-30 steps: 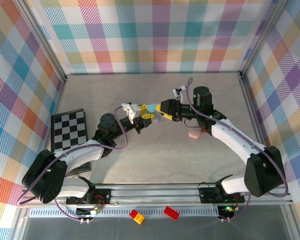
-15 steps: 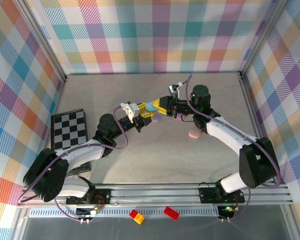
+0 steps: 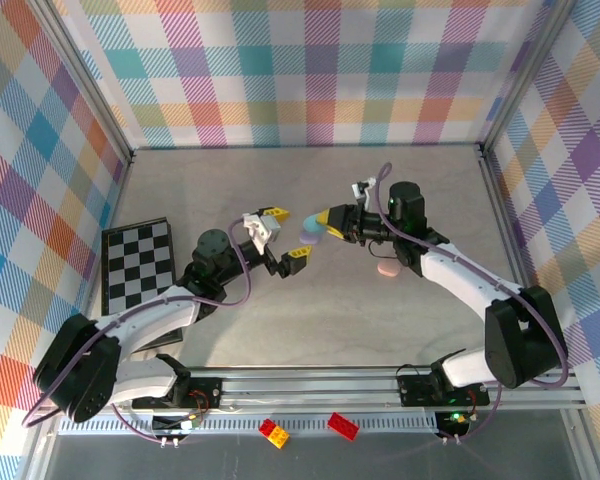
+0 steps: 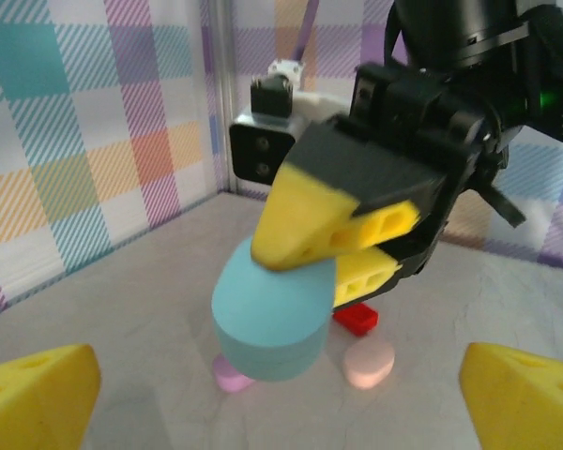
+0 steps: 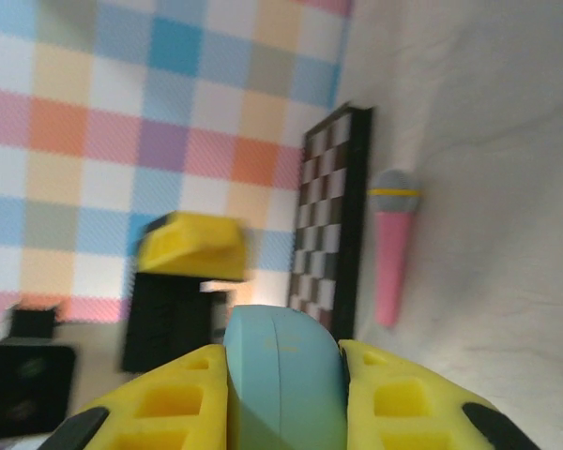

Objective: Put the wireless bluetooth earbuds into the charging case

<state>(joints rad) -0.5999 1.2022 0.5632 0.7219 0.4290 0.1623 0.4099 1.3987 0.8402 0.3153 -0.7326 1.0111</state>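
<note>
Top external: right gripper (image 3: 318, 222) was out over the middle of the table (image 3: 380, 180), jaws clamped on the charging case (image 3: 305, 229); the case was a smooth pale-teal oval, held clear of the surface; left gripper (image 3: 287, 233) faced it, jaws wide apart and empty, the case just ahead of its tips; a small pink piece (image 3: 385, 268) lay on the table under the right arm; checkerboard (image 3: 138, 258) at the left side.

Left wrist: case showed as a thick rounded teal slab, plain and matt; it was pinched from above and below by the right gripper's yellow fingers (image 4: 328, 225); on the table under it lay the pink piece, a lavender piece (image 4: 230, 373) and a red brick (image 4: 355, 319); both pastel pieces too blurred to tell earbud from case; left fingertips sat at the lower corners, far apart.

Right wrist: case wedged between the two yellow fingers, with a faint line down its middle; a pink stick (image 5: 391, 246) with a grey head lay just beside the checkerboard.
</note>
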